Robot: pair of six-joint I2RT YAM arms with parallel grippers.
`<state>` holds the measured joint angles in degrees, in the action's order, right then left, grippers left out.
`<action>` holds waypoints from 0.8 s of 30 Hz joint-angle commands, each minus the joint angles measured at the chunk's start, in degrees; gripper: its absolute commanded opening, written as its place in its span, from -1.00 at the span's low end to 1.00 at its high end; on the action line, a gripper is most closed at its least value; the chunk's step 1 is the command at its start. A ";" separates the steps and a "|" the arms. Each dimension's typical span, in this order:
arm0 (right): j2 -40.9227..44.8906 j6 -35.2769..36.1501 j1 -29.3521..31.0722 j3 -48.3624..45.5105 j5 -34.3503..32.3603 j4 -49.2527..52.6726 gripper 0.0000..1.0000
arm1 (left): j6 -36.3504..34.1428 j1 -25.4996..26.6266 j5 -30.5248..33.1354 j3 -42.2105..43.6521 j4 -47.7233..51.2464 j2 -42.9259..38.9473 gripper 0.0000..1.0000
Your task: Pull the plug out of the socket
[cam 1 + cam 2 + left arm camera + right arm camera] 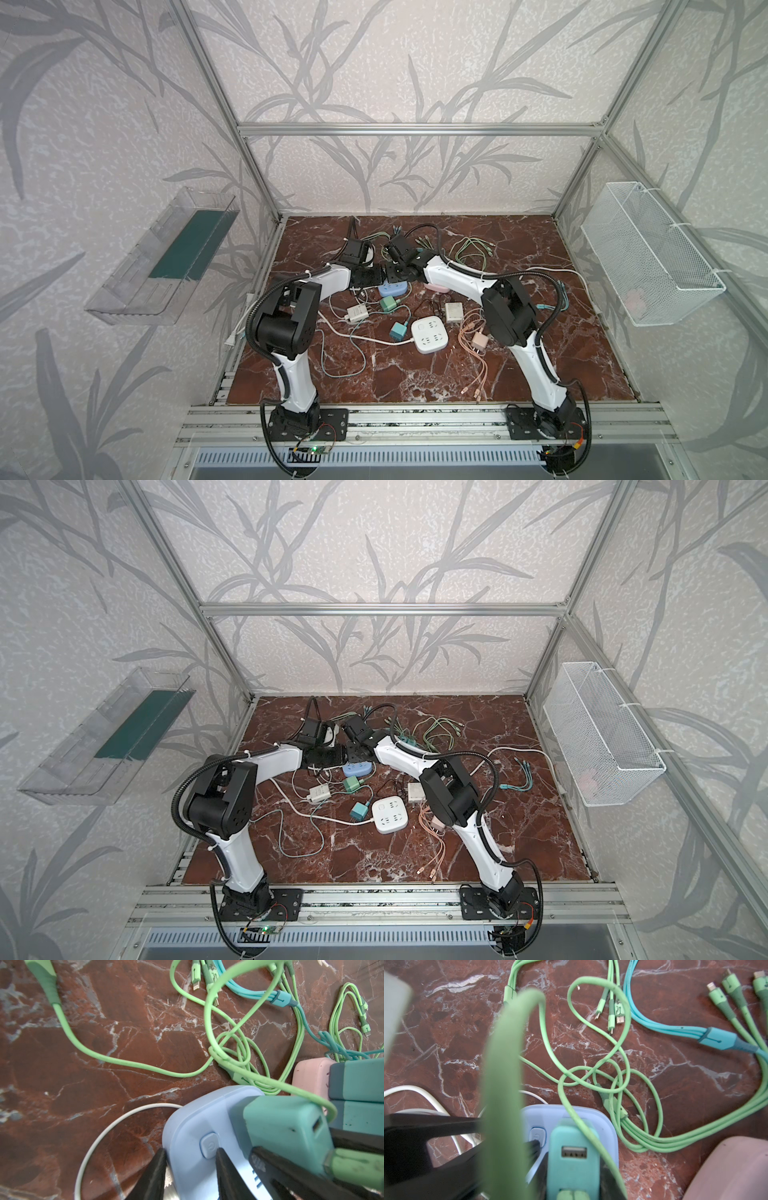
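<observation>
1. Both top views look steeply down from high over the near edge of the table (415, 382), from far off, and share nearly the whole scene.
2. The left wrist view sits close behind the left end effector (191, 1153), facing the blue socket (187, 1122) just ahead of it and the teal plug (280, 1124) beside it.
3. The right wrist view, equally close behind the right end effector (573, 1176), faces the same socket and plug.

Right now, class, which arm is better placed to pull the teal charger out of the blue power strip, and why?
Right. The right end effector is shut on the teal charger. The left end effector straddles the button end of the blue power strip, better suited to bracing it.
</observation>
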<state>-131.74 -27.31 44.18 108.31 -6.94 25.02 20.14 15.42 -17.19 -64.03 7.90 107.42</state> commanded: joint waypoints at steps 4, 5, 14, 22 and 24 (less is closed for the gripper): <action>5.02 -0.51 -0.06 1.32 0.20 -1.11 -0.52 | -1.33 -0.21 4.54 1.35 11.42 3.13 -0.21; 4.98 -0.46 -0.15 1.52 0.02 -0.91 -0.52 | -1.42 -0.21 4.75 1.49 11.49 3.05 -0.20; 5.32 -1.58 -0.74 2.52 0.95 -0.75 -0.52 | -2.04 -0.21 5.31 1.71 11.97 2.88 -0.21; 5.77 -2.05 -0.85 3.36 1.76 -0.54 -0.52 | -2.47 -0.21 6.12 1.28 13.13 3.40 -0.21; 5.72 -1.89 -0.85 3.51 1.42 -0.45 -0.52 | -2.56 -0.21 6.07 1.19 13.32 3.42 -0.20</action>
<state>-131.72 -28.16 43.75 108.60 -5.89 25.54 19.51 15.42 -15.92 -64.93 9.82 107.44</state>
